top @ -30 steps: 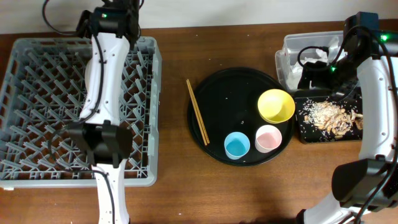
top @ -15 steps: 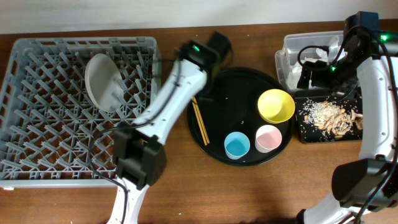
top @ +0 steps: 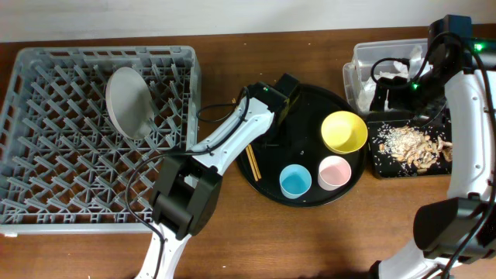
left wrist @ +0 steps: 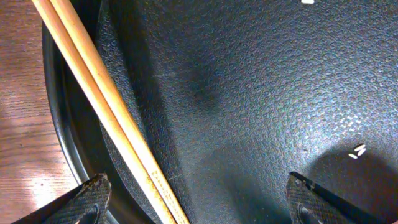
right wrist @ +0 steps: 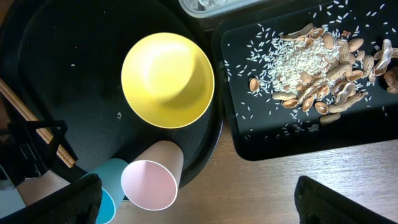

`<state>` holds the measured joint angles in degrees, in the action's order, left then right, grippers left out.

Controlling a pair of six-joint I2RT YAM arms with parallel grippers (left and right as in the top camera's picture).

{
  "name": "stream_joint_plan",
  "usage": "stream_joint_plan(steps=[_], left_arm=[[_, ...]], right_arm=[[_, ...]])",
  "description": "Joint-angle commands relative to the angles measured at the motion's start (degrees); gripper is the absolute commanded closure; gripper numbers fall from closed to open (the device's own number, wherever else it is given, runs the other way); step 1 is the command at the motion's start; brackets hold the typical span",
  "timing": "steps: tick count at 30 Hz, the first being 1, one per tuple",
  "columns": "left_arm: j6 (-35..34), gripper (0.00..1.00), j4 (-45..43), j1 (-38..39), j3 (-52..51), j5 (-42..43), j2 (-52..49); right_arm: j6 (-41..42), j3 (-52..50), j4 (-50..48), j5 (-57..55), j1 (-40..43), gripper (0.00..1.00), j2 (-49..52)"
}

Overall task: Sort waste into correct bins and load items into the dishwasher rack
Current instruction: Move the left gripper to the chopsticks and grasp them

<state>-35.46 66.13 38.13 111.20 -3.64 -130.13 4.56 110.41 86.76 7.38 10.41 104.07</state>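
Left wrist view — hand (left wrist: 199, 186) spread wide above chopsticks (left wrist: 106, 115)

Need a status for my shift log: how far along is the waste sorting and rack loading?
Done: the pale round plate stands in the grey pegged dishwasher rack. White tissue lies in the clear plastic tub, and crumbly food scraps in the shallow black rectangular tray.
In hand: the left gripper hovers open over the wooden chopsticks, gripping nothing.
Left: those chopsticks, plus the yellow bowl, light-blue cup and pink cup on the round black tray.
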Motion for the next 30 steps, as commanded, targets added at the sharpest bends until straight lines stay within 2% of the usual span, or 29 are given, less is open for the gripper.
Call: stream_joint_plan(steps=[1, 17, 20, 22, 25, 27, 28, 30], left_arm=[[-2.38, 0.11, 0.07, 0.09, -1.07, -0.24, -0.37], [-4.44, 0.11, -5.07, -0.15, -5.53, -0.31, -0.48], [-8.87, 0.11, -5.73, -0.42, -5.75, -3.91, -0.50], [-8.87, 0.11, -7.08, -0.42, -6.51, -3.93, -0.59], [-8.90, 0.23, -9.86, -0.44, -8.02, -3.63, -1.33], [-8.90, 0.41, -10.05, -0.44, -8.11, -3.48, -1.36], [-8.90, 0.46, -10.08, -0.44, -8.11, -3.48, -1.36], [-8.87, 0.47, -10.10, -0.42, -8.11, -3.52, -1.46]], right_arm=[[0.39, -0.26, 0.07, -0.09, 0.11, 0.00, -0.52], [0.33, -0.26, 0.42, -0.17, 0.11, 0.02, -0.52], [0.15, -0.26, 0.92, -0.37, 0.11, 0.01, -0.52], [0.15, -0.26, 1.14, -0.37, 0.11, 0.02, -0.52], [0.15, -0.26, 2.40, -0.42, 0.11, 0.01, -0.52], [0.15, -0.26, 2.43, -0.57, 0.11, 0.01, -0.52], [0.15, -0.26, 2.43, -0.55, 0.11, 0.02, -0.52], [0.15, -0.26, 2.43, -0.55, 0.11, 0.02, -0.52]])
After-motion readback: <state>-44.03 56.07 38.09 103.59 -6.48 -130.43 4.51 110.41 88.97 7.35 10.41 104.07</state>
